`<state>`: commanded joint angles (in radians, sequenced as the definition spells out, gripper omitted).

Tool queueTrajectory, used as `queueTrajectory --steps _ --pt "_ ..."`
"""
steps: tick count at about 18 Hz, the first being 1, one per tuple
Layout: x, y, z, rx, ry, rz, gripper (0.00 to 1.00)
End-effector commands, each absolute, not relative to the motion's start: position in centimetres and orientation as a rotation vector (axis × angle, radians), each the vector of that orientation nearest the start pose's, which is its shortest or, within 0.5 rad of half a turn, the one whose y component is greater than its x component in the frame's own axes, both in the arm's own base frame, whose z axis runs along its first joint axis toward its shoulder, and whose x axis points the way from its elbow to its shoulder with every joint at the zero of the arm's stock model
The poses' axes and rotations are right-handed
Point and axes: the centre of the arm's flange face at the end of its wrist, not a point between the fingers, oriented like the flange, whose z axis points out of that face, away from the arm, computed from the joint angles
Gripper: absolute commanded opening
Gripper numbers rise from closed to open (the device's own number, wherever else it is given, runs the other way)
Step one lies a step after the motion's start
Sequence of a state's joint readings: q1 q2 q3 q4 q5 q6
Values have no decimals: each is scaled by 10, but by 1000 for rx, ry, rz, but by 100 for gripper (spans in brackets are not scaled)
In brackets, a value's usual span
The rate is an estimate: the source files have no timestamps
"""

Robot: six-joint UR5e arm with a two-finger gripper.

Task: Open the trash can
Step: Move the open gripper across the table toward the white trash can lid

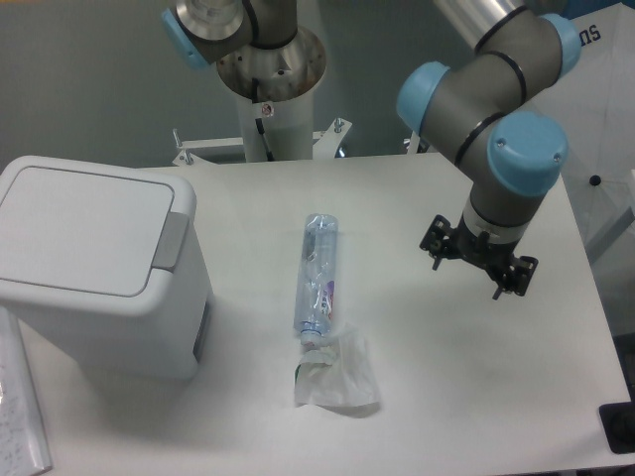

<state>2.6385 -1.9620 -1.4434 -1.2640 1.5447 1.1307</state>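
My gripper [478,263] hangs right of centre, its fingers spread apart, far from the closed bin [99,268] at left.

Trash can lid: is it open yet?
No. The flat white lid lies shut on the trash can, and the hand hovers over the table's far right side, well away from it.

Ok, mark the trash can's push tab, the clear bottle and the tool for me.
Trash can push tab [172,239], fixed camera: middle of the grey tab at the lid's right edge.
Clear bottle [317,278], fixed camera: mid-body, lying on the table.
Tool [467,279], fixed camera: between its two fingertips, right of the bottle.
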Motion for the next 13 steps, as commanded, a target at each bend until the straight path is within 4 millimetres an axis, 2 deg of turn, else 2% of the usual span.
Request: queueTrajectory --steps 3,6,9,12,13 --pt "-500 432 364 -3088 101 61 100" --pt "-486 435 357 -3083 127 41 100" --pt "-482 438 347 -3006 113 41 100" --pt "-473 442 360 -2977 31 55 100" --pt "-469 449 368 -2950 -6 49 100"
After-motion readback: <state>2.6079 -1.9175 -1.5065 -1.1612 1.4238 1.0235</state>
